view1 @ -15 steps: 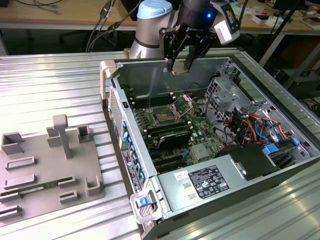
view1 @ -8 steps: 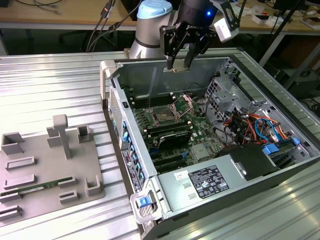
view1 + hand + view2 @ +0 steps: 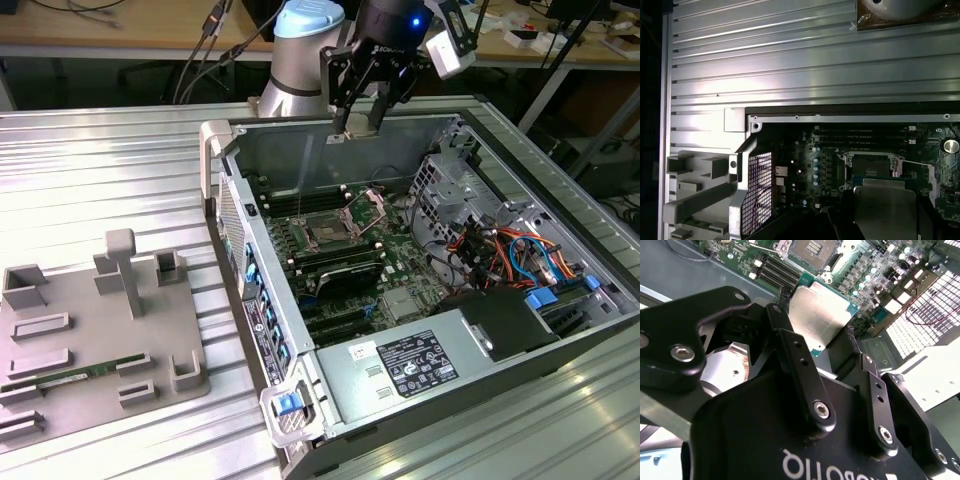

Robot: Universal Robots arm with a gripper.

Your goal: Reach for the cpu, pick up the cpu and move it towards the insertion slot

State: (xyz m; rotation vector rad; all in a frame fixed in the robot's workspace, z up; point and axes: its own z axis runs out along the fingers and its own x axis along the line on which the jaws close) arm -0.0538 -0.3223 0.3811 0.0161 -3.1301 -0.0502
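Observation:
My gripper (image 3: 360, 118) hangs above the far wall of the open computer case, shut on the cpu (image 3: 822, 315). The cpu is a flat square chip with a silvery top and a thin green rim, pinched by its edges between the two black fingers (image 3: 790, 347). In the first wrist view the cpu (image 3: 885, 205) sits just in front of the insertion slot (image 3: 870, 162). That slot (image 3: 328, 233) is a dark square socket on the green motherboard, its metal frame (image 3: 365, 210) flipped up. It lies below and nearer than the gripper in the exterior view, and its edge shows in the second wrist view (image 3: 815, 247).
Long black memory slots (image 3: 335, 265) run beside the socket. The case walls (image 3: 215, 150), a power supply (image 3: 420, 365) and a cable-filled drive cage (image 3: 500, 250) hem in the board. A grey plastic tray (image 3: 90, 330) holding a green memory stick (image 3: 60, 378) lies at the exterior view's left.

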